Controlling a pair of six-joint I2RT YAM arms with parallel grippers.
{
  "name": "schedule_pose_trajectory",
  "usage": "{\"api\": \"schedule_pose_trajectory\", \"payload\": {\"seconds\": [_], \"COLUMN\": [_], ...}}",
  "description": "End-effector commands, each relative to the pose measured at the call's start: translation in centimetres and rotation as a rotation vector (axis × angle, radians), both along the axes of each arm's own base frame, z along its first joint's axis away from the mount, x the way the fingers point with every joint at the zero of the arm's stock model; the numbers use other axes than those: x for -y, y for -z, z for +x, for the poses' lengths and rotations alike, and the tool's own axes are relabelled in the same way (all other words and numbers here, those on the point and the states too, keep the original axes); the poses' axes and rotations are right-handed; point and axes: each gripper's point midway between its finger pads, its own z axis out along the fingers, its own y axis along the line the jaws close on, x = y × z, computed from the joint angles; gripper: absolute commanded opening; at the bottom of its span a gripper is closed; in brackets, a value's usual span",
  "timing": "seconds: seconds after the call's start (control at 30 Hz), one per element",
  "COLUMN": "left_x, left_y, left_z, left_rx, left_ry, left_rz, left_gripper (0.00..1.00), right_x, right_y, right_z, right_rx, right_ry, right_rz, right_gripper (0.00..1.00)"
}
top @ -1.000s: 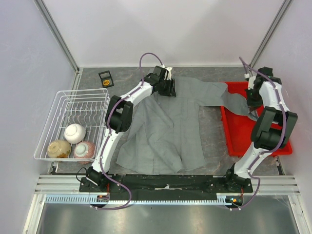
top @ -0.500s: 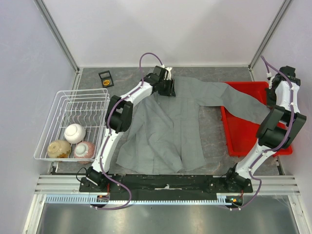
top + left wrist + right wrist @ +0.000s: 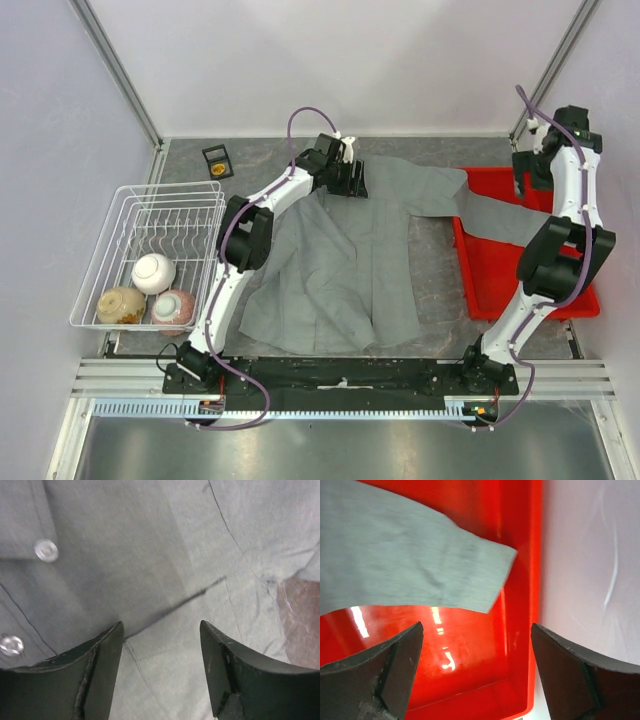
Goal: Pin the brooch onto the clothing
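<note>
Sleeve (image 3: 410,565) dropped from right claw (image 3: 476,625), now apart above it; left claw (image 3: 161,624) apart over shirt (image 3: 150,555).

On the surface (image 3: 438,275) there are one grey shirt (image 3: 345,260), one red tray (image 3: 492,285), one white wire rack (image 3: 150,189) holding three bowls (image 3: 153,272), one small black case (image 3: 216,158) with one brooch (image 3: 218,170), and two robot arms (image 3: 243,235).

No text or marking can be read

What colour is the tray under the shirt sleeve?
Glossy red plastic tray, beneath the grey shirt sleeve; clearest in the right wrist view.
</note>
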Motion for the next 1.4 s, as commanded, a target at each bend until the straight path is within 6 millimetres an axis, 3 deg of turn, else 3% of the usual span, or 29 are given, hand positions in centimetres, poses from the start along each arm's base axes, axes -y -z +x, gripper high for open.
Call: {"api": "schedule_pose_trajectory", "payload": {"seconds": [0.0,0.03,0.07,0.13,0.17,0.2,0.23,0.27,0.3,0.33,0.37,0.4,0.43,0.47,0.53,0.57,0.67,0.87,0.93,1.07,1.17,1.27,1.37], "left_x": [-0.2,-0.6,-1.6,-3.0,-4.2,-5.2,-5.8,-7.2,-8.1,-8.9,-9.6,-10.4,-10.8,-11.0,-10.9,-10.0,-8.1,-3.8,-2.7,-1.7,-1.1,-1.3,-2.2], "left_y": [-8.7,-10.4,-12.6,-15.0,-13.1,-16.7,-16.6,-14.5,-16.0,-15.6,-13.7,-15.3,-15.1,-13.3,-13.6,-12.4,-10.6,-8.2,-7.9,-6.2,-5.7,-5.1,-6.3], "left_z": [-1.6,-2.1,-3.7,-5.7,-8.4,-10.3,-12.0,-14.6,-16.4,-18.6,-21.6,-23.4,-25.0,-27.6,-29.9,-32.5,-35.7,-39.0,-38.9,-39.5,-38.8,-38.3,-37.5], "left_rx": [0.160,0.190,0.206,0.262,0.200,0.309,0.311,0.266,0.349,0.334,0.289,0.398,0.418,0.391,0.512,0.511,0.548,0.580,0.614,0.597,0.575,0.521,0.518], "left_ry": [0.127,0.145,0.177,0.241,0.297,0.362,0.405,0.434,0.499,0.546,0.616,0.692,0.729,0.782,0.877,0.964,1.122,1.310,1.311,1.342,1.300,1.281,1.222], "left_rz": [-0.057,-0.065,-0.084,-0.100,-0.116,-0.124,-0.130,-0.110,-0.093,-0.081,-0.097,-0.090,-0.097,-0.113,-0.079,-0.069,-0.012,-0.009,-0.022,-0.018,-0.008,0.045,0.064], "left_gripper": [0.80,0.85,0.86,0.87,0.87,0.87,0.87,0.87,0.86,0.85,0.84,0.82,0.82,0.82,0.82,0.82,0.82,0.84,0.84,0.82,0.76,0.42,0.22], "right_x": [-6.6,-8.0,-10.9,-14.4,-17.7,-19.4,-20.9,-23.0,-24.6,-25.7,-27.4,-28.4,-29.7,-31.2,-32.7,-33.9,-35.9,-38.3,-39.2,-40.0,-39.3,-38.0,-36.1], "right_y": [-6.0,-6.8,-6.8,-6.5,-6.3,-4.9,-4.8,-4.1,-2.6,-1.7,-0.9,0.8,1.5,2.3,4.4,5.0,7.6,11.4,12.0,12.8,14.0,15.9,17.4], "right_z": [1.2,1.2,1.8,1.2,1.1,0.6,0.1,-0.3,-1.2,-1.8,-2.3,-3.2,-3.6,-4.2,-5.1,-5.6,-7.0,-9.8,-10.0,-8.4,-7.2,-7.9,-9.3], "right_rx": [0.160,0.188,0.208,0.215,0.221,0.195,0.198,0.179,0.155,0.134,0.112,0.081,0.062,0.039,-0.001,-0.025,-0.099,-0.184,-0.182,-0.157,-0.161,-0.217,-0.279], "right_ry": [-0.171,-0.204,-0.273,-0.332,-0.412,-0.432,-0.452,-0.492,-0.515,-0.524,-0.558,-0.567,-0.580,-0.608,-0.624,-0.637,-0.655,-0.669,-0.675,-0.688,-0.671,-0.661,-0.673], "right_rz": [0.112,0.139,0.208,0.309,0.400,0.452,0.496,0.530,0.577,0.603,0.619,0.645,0.658,0.667,0.686,0.695,0.711,0.697,0.692,0.652,0.593,0.530,0.467], "right_gripper": [0.98,0.98,0.98,0.98,0.98,0.98,0.98,0.98,0.96,0.95,0.94,0.91,0.90,0.89,0.86,0.84,0.79,0.69,0.67,0.66,0.63,0.61,0.59]}}
